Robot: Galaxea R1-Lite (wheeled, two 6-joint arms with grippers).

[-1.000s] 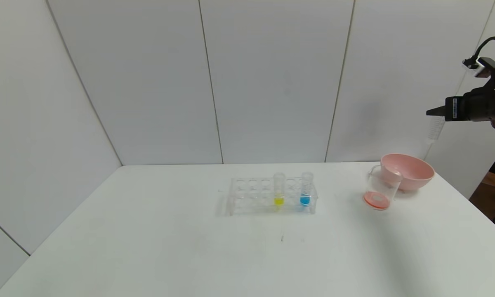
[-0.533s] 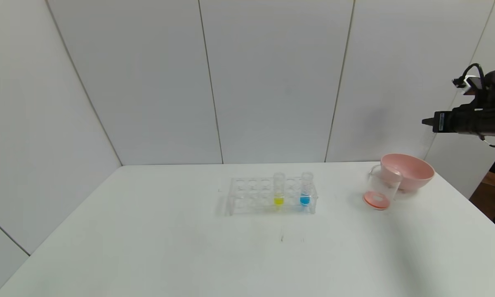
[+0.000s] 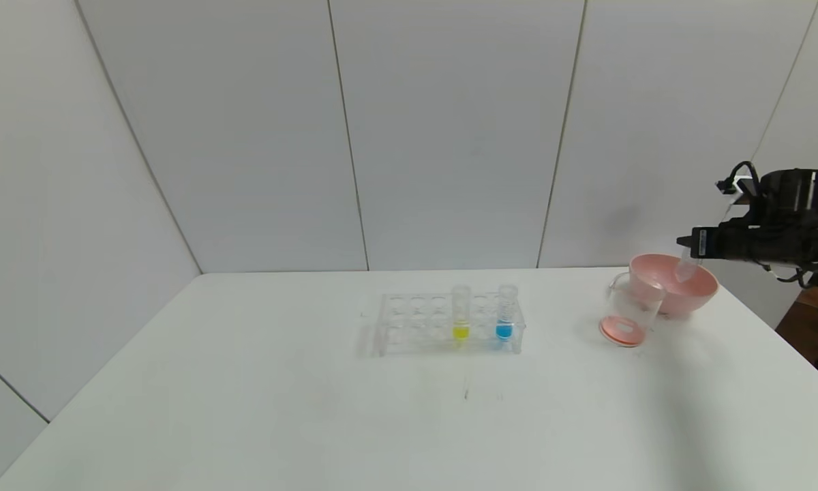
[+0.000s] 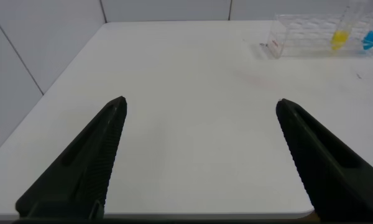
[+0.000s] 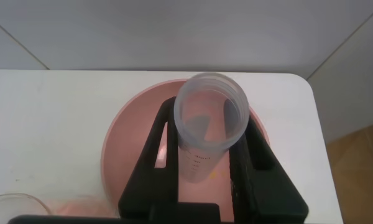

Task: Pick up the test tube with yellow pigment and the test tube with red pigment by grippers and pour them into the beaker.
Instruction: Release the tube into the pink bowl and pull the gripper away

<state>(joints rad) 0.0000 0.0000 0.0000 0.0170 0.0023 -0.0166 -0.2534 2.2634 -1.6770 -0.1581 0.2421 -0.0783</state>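
Right hand [image 3: 686, 241] at frame right, clamped on the emptied test tube with red pigment [image 5: 206, 129], poised over pink bowl [image 3: 697, 274] for discarding. Red already in beaker [image 3: 628, 311]. Test tube with yellow pigment [image 3: 461, 315] racked mid-desk. Left hand [image 4: 199, 118] spread apart, idle.

lab bench; tube rack [image 3: 450, 324], beaker [image 3: 628, 310]

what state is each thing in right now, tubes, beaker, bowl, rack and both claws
test tube with yellow pigment: upright in the rack, untouched
blue tube: upright in the rack
rack: standing on the table
test tube with red pigment: emptied, held over the pink bowl
beaker: upright, red liquid at the bottom
pink bowl: upright behind the beaker
right claw: shut on the emptied tube
left claw: open, idle above the table
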